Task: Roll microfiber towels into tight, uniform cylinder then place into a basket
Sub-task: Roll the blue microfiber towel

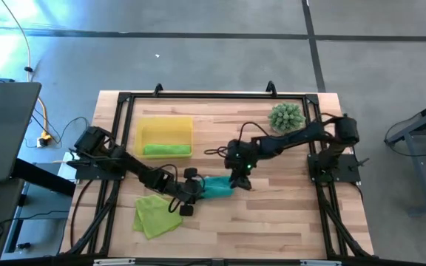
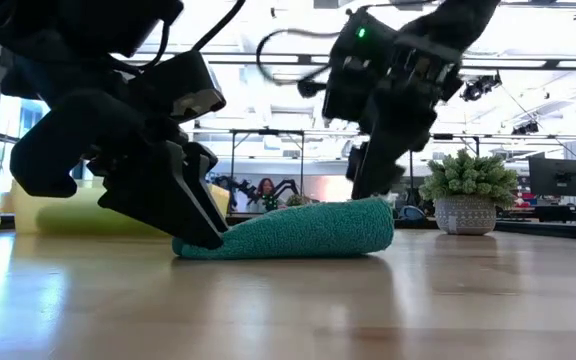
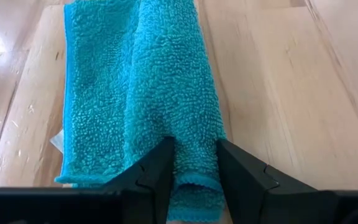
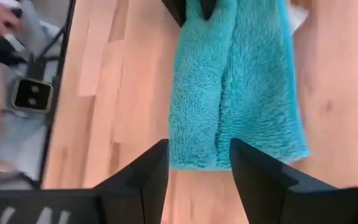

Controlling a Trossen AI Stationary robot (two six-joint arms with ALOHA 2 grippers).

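Note:
A teal microfiber towel (image 1: 214,187), bunched into a loose long roll, lies on the table's middle. My left gripper (image 3: 194,146) is shut on its left end. My right gripper (image 4: 197,146) hangs open just above the towel's right end (image 2: 373,215), touching nothing. A lime green towel (image 1: 156,215) lies flat near the front left. A second green towel (image 1: 166,150), rolled, rests in the yellow basket (image 1: 166,127) at the far left. My left gripper pinches the raised roll (image 3: 194,165) at the teal towel's left end between its two fingers (image 3: 157,174). The fingers slant down from the table's left and point along the roll. The towel lies slack on the table along its whole length.
A spiky green plant in a pot (image 1: 287,117) stands at the far right, behind my right arm. Bare wood lies in front of the teal towel and to the right. The black frame rail (image 1: 213,96) runs along the table's edges.

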